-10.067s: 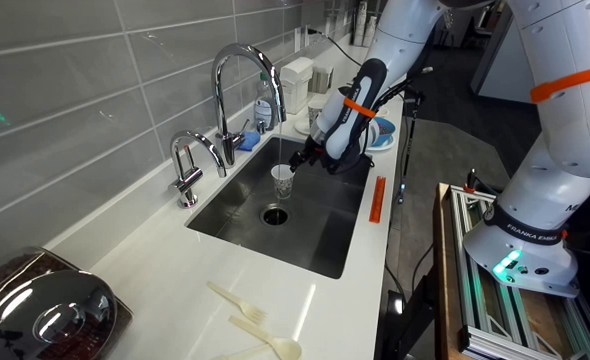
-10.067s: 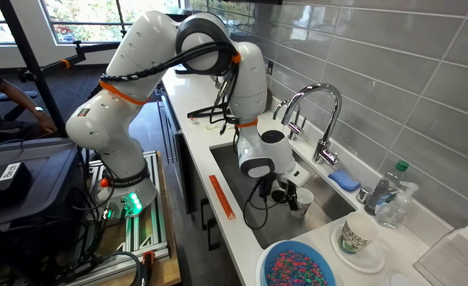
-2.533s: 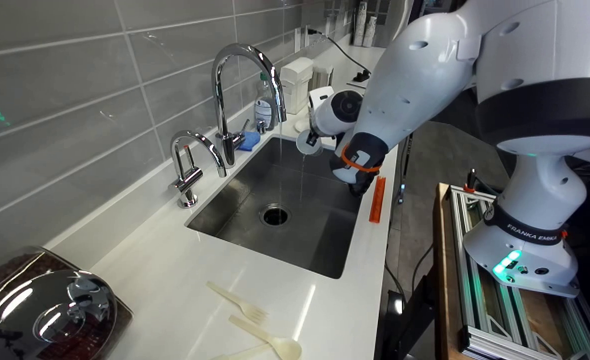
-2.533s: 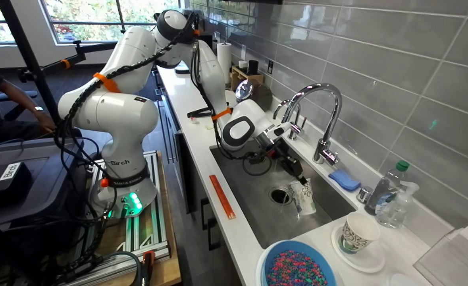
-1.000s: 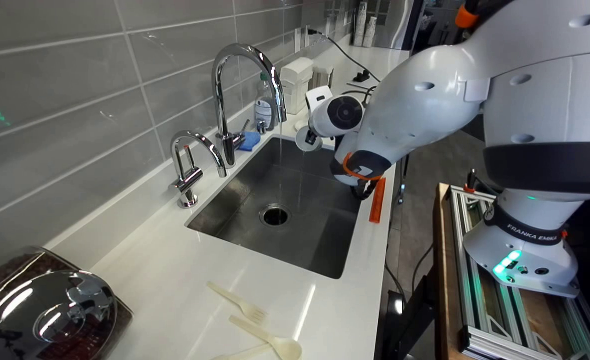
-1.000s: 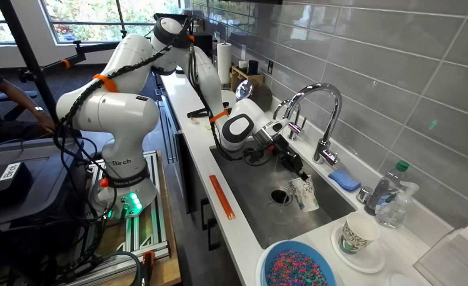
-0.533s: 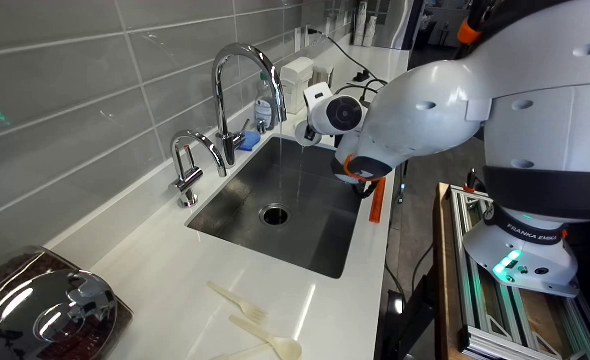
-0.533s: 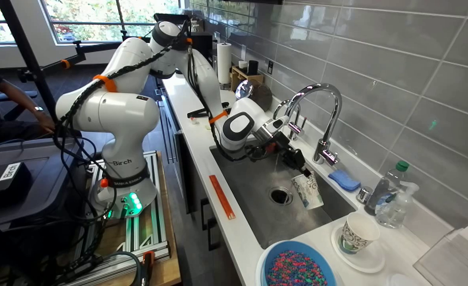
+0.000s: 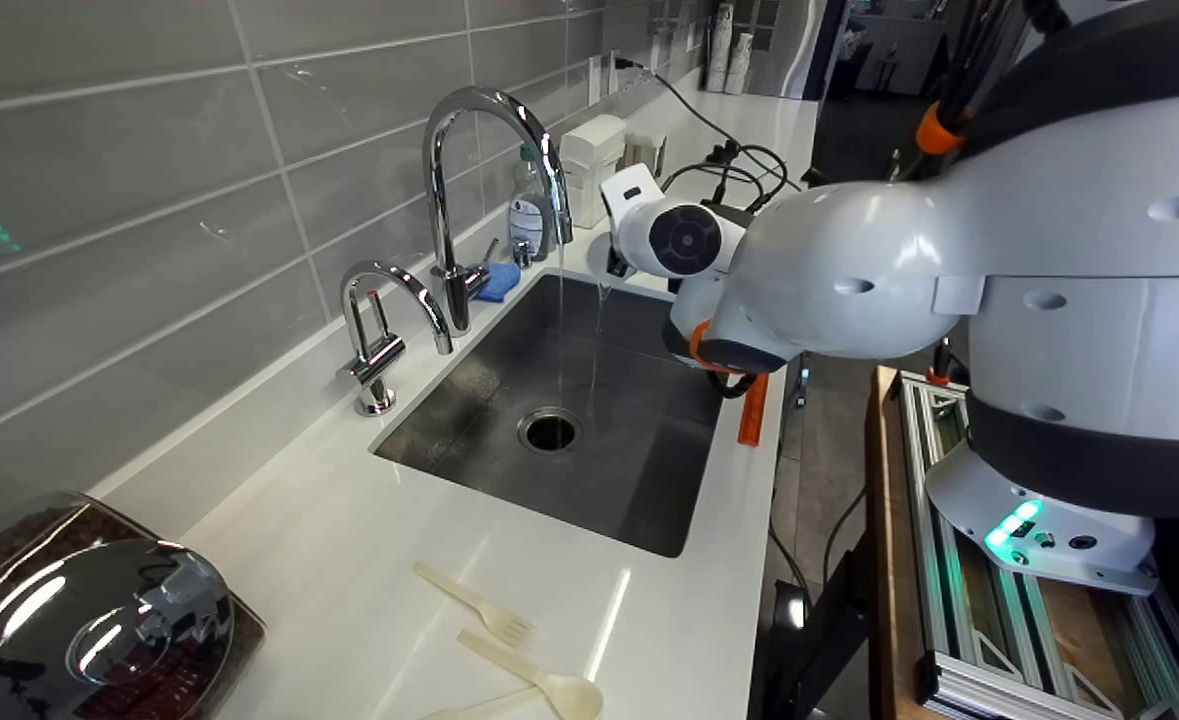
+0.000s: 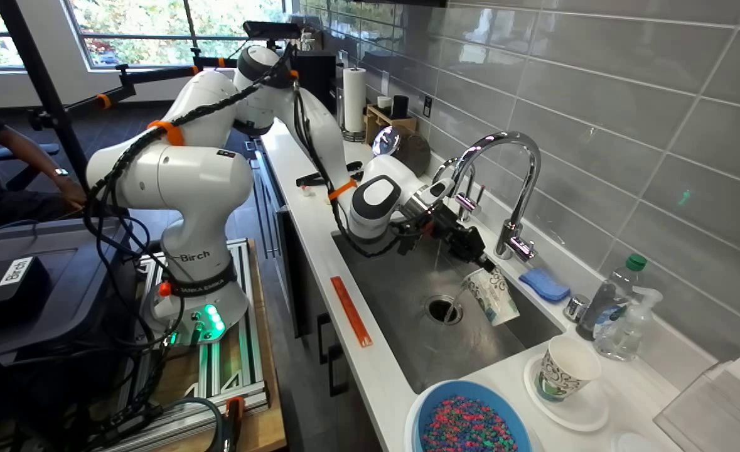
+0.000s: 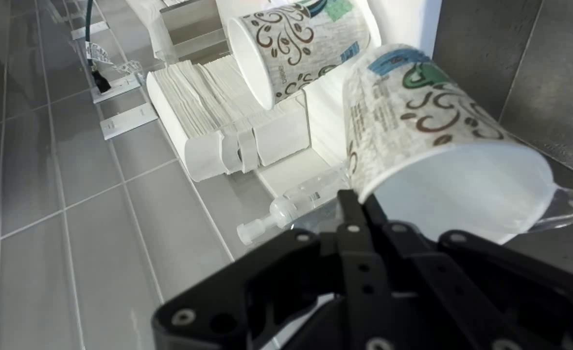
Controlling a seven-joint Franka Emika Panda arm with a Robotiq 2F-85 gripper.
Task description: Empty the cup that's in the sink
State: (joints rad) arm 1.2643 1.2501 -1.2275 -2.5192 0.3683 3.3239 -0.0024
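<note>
My gripper point(image 11: 362, 199) is shut on the rim of the white patterned cup point(image 11: 412, 112), one finger outside the wall and one inside. In both exterior views the cup point(image 10: 494, 300) hangs tipped on its side above the grey sink point(image 10: 395, 314), its mouth facing the drain end. A thin stream of water point(image 9: 597, 330) falls from the cup's lower lip toward the area by the drain hole point(image 9: 551, 432). The wrist view shows the water point(image 11: 570, 204) leaving the rim at the right. How much is inside the cup cannot be told.
The tall chrome faucet point(image 10: 520, 182) runs a thin stream into the sink. A similar cup point(image 10: 564, 370) on a plate, a blue bowl point(image 10: 470, 389) of coloured bits, a sponge point(image 10: 544, 285) and soap bottles point(image 10: 614, 295) surround the basin. An orange strip point(image 10: 351, 311) lies along its edge.
Ten seconds ago the cup stood upright in the sink. Over the last second my gripper has risen a little and tipped the cup further, while water keeps pouring out.
</note>
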